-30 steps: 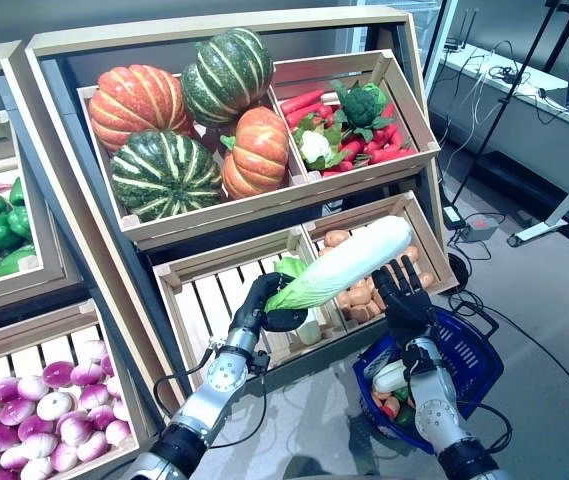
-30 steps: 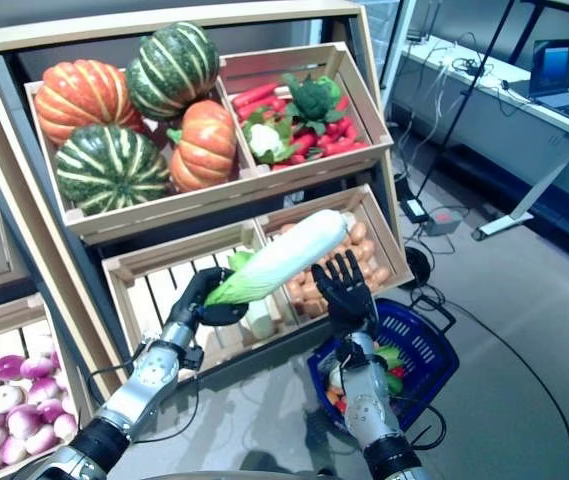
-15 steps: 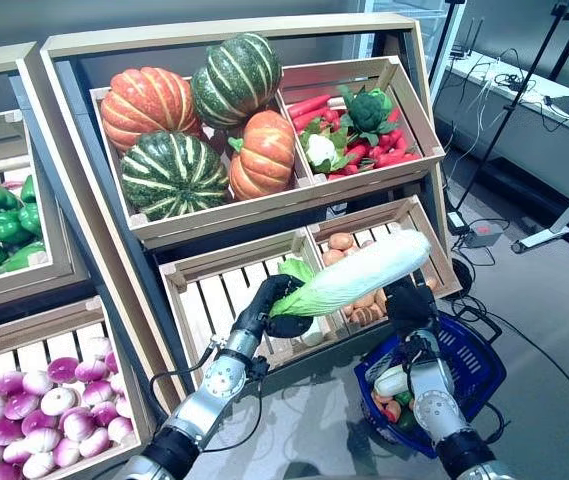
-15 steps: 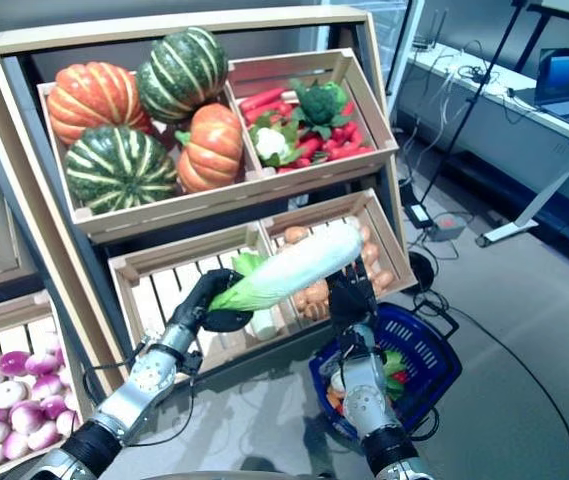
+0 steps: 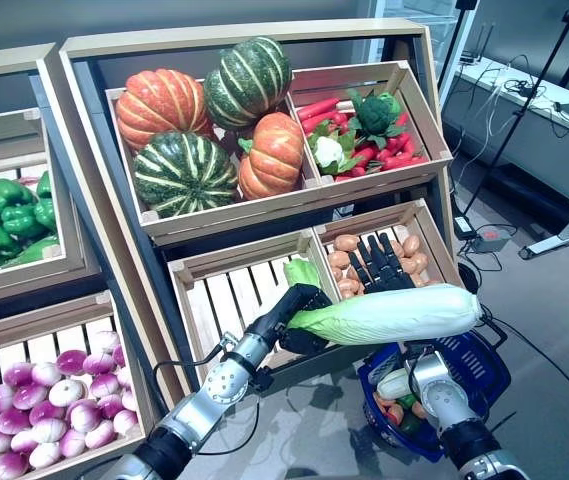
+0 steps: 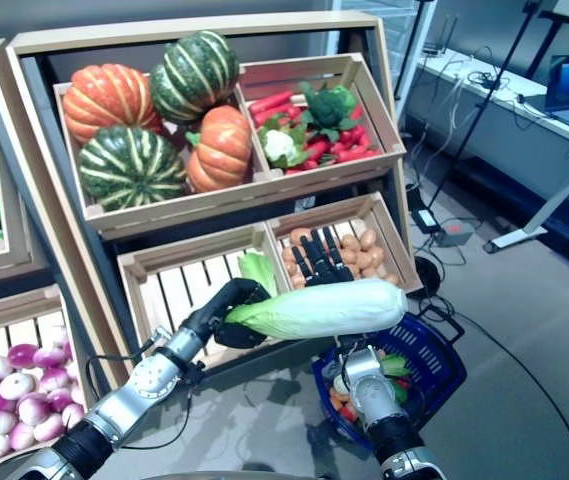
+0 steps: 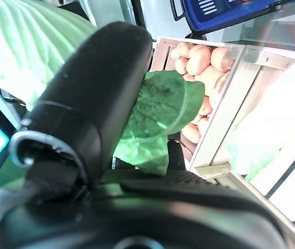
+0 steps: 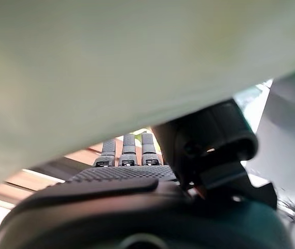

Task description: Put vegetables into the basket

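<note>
While clamped round the leafy end of the napa cabbage (image 5: 384, 313), left robot hand (image 5: 299, 318) needs only to swing rightward and tip the far end down, past the right robot hand (image 5: 382, 268) held flat with straight fingers, into the blue basket (image 5: 484, 366).

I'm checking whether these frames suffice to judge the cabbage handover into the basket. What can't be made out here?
- Right hand: its palm is hidden behind the napa cabbage in both eye views; contact unclear.
- Blue basket: the cabbage and right arm cover much of its inside, so its contents are only partly visible.
- Right wrist view: the cabbage fills most of it.
- Left hand: its grip on the leafy end is partly hidden by leaves.
</note>
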Robot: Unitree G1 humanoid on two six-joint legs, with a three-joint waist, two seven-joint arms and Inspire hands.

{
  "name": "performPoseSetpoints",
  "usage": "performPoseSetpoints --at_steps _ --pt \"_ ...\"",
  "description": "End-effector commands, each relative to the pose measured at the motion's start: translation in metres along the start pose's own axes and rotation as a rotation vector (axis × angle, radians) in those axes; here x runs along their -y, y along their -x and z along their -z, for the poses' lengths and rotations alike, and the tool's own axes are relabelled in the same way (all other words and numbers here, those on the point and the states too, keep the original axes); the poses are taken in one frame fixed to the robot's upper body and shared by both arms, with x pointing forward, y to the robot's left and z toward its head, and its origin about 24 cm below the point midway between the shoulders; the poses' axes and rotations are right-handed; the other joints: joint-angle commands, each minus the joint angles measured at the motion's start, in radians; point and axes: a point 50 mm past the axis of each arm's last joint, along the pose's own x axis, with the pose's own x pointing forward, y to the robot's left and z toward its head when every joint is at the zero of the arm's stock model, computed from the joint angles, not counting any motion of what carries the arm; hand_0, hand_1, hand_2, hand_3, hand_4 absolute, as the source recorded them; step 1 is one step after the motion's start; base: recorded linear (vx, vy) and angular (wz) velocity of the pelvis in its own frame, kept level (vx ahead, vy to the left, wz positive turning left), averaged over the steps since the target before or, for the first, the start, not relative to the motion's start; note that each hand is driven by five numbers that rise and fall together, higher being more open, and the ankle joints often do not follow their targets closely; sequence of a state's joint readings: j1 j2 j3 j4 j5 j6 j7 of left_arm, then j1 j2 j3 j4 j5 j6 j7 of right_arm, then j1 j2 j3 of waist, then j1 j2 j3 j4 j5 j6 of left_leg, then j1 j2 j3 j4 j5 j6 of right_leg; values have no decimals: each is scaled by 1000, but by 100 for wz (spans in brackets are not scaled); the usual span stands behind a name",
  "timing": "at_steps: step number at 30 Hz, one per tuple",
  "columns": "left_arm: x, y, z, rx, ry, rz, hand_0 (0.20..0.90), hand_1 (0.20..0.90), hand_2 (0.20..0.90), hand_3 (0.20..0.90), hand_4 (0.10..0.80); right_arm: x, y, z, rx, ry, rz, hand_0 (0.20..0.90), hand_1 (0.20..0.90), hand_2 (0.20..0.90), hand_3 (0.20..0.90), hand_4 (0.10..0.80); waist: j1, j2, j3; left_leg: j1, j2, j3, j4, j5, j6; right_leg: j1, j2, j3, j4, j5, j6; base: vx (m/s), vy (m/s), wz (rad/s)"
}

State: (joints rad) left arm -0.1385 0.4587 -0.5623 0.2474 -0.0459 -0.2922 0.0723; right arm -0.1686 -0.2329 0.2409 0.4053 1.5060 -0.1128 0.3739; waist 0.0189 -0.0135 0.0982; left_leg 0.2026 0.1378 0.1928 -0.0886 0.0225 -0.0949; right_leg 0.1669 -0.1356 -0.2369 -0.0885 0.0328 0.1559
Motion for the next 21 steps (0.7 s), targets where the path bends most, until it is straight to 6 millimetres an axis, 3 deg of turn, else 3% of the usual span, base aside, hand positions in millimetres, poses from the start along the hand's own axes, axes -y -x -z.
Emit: performPoseSetpoints --at_steps 1,6,11,15,16,18,19,21 --pt "-16 -25 -49 293 5 -27 300 300 300 300 400 -76 -46 -26 101 20 -390 900 900 900 900 800 -6 -24 -39 -9 -15 4 1 -60 22 10 -34 -7 1 8 -8 -38 -1 4" --pt "-31 -24 -53 325 87 -102 300 300 300 300 400 -61 -42 -35 130 185 -272 900 900 900 900 800 -8 -23 -36 -12 -14 4 1 -57 20 6 -34 -2 1 10 -10 -7 0 0" --pt "-47 -18 -68 389 -27 -144 300 300 300 300 400 -69 -32 -67 249 777 -222 900 900 900 900 800 -19 -21 -19 -22 -12 6 1 -50 19 -5 -36 7 1 17 -8 -48 12 -1" --pt "-70 -9 -77 400 -126 -159 300 300 300 300 400 -97 -27 -114 333 1449 -171 900 900 900 900 800 -28 -25 -3 -31 -13 3 1 -50 19 -15 -36 14 1 20 -6 -57 -3 -1" --pt "-71 -9 -77 399 -133 -160 300 300 300 300 400 -98 -26 -116 338 1506 -164 900 900 900 900 800 -29 -25 -3 -32 -13 3 1 -50 19 -16 -36 14 1 21 -6 -61 -3 1" --pt "-88 1 -79 381 -185 -188 300 300 300 300 400 -122 -21 -157 423 2022 -39 900 900 900 900 800 -42 -32 1 -34 -14 10 1 -49 18 -22 -35 20 1 24 -2 -67 6 -1" --pt "-94 4 -78 370 -201 -208 300 300 300 300 400 -137 -19 -176 480 2200 27 900 900 900 900 800 -49 -36 2 -36 -15 13 1 -49 17 -25 -33 26 1 25 -1 -59 11 -1" --pt "-100 6 -77 355 -218 -239 300 300 300 300 400 -158 -17 -199 554 2390 110 900 900 900 900 800 -58 -43 0 -40 -15 17 1 -49 17 -31 -30 34 1 27 -1 -45 15 0"
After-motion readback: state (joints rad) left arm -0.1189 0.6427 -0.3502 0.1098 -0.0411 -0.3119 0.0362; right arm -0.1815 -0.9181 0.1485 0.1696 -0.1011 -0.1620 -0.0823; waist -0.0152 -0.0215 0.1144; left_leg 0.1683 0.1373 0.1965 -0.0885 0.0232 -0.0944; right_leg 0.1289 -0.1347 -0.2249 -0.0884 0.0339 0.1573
